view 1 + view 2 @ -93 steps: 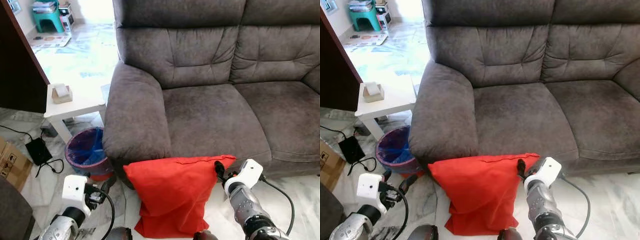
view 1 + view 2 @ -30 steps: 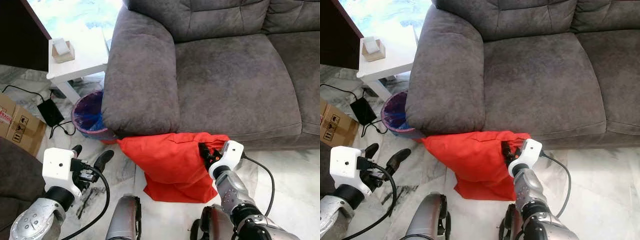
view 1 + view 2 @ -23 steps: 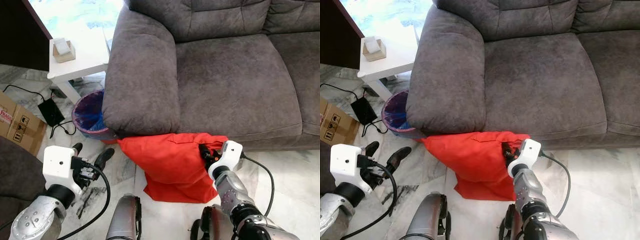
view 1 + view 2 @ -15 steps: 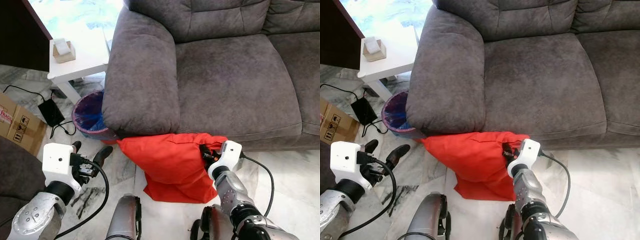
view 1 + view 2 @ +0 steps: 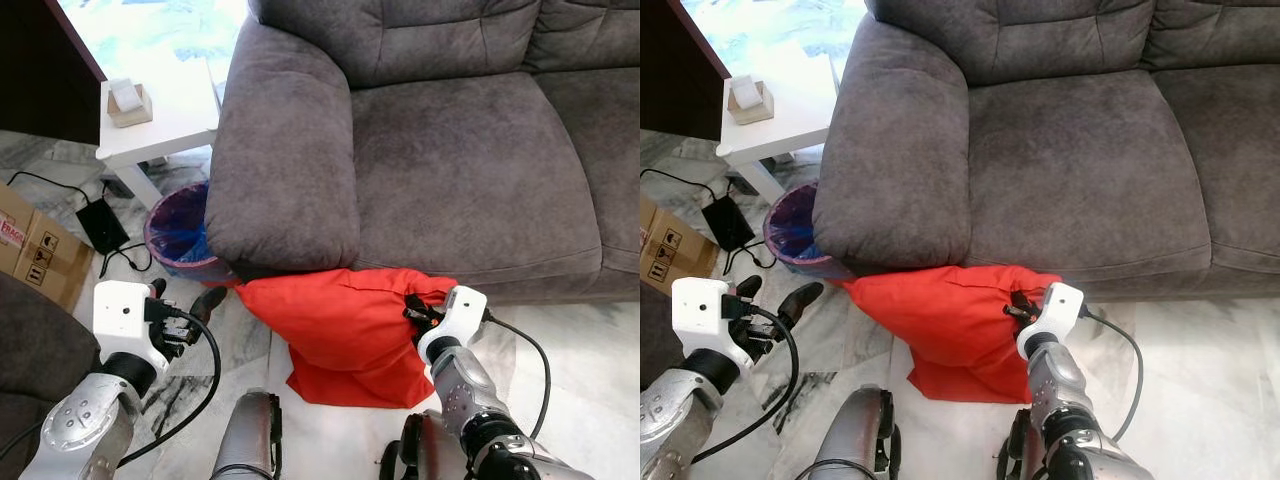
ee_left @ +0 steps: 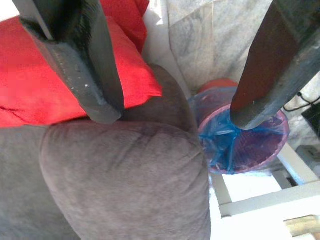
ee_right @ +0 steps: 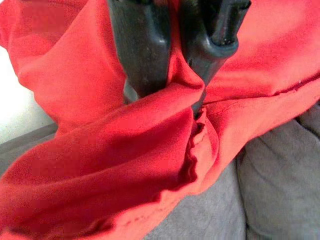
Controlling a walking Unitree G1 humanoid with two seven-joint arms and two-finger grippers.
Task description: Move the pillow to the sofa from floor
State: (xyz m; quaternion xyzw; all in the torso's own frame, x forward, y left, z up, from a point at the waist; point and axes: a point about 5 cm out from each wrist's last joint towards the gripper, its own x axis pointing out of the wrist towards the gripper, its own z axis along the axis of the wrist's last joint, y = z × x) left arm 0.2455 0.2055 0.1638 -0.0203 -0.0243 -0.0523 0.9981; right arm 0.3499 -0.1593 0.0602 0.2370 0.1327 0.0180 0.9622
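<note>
where it leans on the sofa (image 5: 450, 160), red pillow (image 5: 340, 325) pinched by right gripper (image 5: 412, 307)

The red pillow (image 5: 345, 325) is matt woven cloth; the grey sofa (image 5: 450, 170) is napped, suede-like fabric; the floor (image 5: 590, 360) is glossy marble.

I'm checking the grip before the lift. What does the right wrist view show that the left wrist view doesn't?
Right wrist view: the right gripper with its black fingers pinching a fold of the red fabric pillow.
Left wrist view: the open left gripper, the purple bin lined with blue plastic and the white table's edge.
Both: the pillow against the grey suede sofa.
</note>
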